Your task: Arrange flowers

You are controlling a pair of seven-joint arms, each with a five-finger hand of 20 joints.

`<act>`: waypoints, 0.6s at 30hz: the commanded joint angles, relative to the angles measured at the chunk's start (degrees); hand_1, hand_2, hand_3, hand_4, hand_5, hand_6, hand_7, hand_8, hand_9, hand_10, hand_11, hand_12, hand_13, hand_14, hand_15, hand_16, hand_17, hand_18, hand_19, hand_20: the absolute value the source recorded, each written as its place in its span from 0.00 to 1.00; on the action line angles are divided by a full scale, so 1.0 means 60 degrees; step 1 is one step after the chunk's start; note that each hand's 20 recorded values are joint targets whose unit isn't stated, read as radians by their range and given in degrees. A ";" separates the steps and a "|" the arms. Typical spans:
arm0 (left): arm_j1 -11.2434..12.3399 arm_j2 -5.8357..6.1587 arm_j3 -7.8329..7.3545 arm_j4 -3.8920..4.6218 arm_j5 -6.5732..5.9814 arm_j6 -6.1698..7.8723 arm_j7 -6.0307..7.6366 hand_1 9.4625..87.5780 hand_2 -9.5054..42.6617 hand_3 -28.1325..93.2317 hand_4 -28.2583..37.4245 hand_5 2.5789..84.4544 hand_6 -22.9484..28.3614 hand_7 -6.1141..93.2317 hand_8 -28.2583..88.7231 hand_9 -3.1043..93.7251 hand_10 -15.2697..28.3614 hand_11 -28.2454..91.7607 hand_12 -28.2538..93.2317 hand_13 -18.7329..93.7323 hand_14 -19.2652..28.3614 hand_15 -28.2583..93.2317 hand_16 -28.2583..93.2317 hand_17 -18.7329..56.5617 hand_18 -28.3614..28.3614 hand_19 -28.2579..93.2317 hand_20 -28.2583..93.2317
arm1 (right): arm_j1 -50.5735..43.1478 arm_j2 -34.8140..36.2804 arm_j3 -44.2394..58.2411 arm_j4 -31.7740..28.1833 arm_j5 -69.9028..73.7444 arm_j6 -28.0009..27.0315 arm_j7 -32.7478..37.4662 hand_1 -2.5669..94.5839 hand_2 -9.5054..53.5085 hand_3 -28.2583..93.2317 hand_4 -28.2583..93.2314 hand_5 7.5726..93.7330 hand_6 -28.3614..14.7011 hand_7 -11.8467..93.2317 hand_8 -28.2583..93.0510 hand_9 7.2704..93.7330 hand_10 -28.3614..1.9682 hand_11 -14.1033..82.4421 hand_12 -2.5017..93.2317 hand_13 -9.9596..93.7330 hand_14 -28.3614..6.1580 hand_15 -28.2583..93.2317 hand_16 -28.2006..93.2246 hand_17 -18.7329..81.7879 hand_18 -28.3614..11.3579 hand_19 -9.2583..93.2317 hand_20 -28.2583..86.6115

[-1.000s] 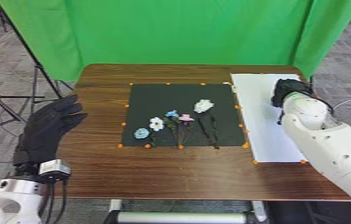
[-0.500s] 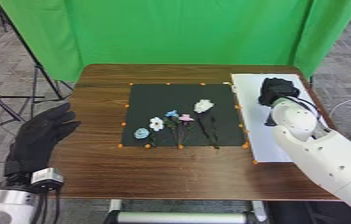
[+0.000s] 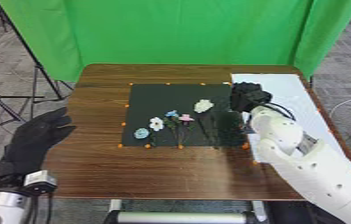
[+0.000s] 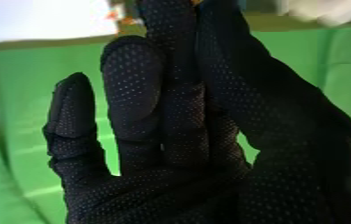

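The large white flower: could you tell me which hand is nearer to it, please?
The right hand is nearer, just right of the flower, by the right edge of the mat; the left hand is far to its left, by the left edge of the table.

Five flowers point(image 3: 203, 105) on black mat point(image 3: 158, 97)

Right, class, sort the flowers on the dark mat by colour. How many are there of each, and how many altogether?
Blue flowers: 2
White flowers: 2
Pink flower: 1
Total: 5
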 commanded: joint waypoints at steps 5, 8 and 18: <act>-0.0030 0.0287 -0.0048 -0.0002 0.0105 -0.0216 -0.0239 0.23 0.21 0.91 0.11 0.44 0.63 0.26 0.14 0.38 0.78 0.53 0.31 0.37 0.93 0.75 0.12 0.10 0.87 0.69 0.32 | -0.0969 0.0539 -0.0117 -0.0673 0.0097 -0.0112 -0.0327 0.58 0.00 0.88 0.00 0.85 0.75 0.38 0.21 1.00 0.78 0.25 0.41 0.76 0.78 0.74 0.51 0.43 0.20 0.90 0.58; 0.0012 0.0333 -0.0090 0.0010 0.0097 -0.0239 -0.0293 0.23 0.21 0.91 0.11 0.44 0.63 0.26 0.14 0.38 0.78 0.53 0.31 0.37 0.93 0.75 0.12 0.10 0.87 0.69 0.32 | -0.0900 0.0570 -0.0214 -0.0698 0.0139 -0.0026 -0.0273 0.58 0.00 0.87 0.00 0.85 0.75 0.37 0.21 1.00 0.78 0.25 0.41 0.76 0.77 0.75 0.51 0.43 0.20 0.90 0.58; -0.0007 0.0444 -0.0141 0.0065 0.0039 -0.0218 -0.0340 0.23 0.21 0.91 0.11 0.44 0.63 0.26 0.14 0.38 0.78 0.53 0.31 0.37 0.93 0.75 0.12 0.10 0.87 0.69 0.32 | -0.1053 0.0501 -0.0038 -0.1166 0.0774 0.0013 -0.0117 0.57 0.00 0.88 0.00 0.82 0.74 0.38 0.21 0.99 0.78 0.26 0.41 0.75 0.75 0.75 0.50 0.42 0.18 0.90 0.57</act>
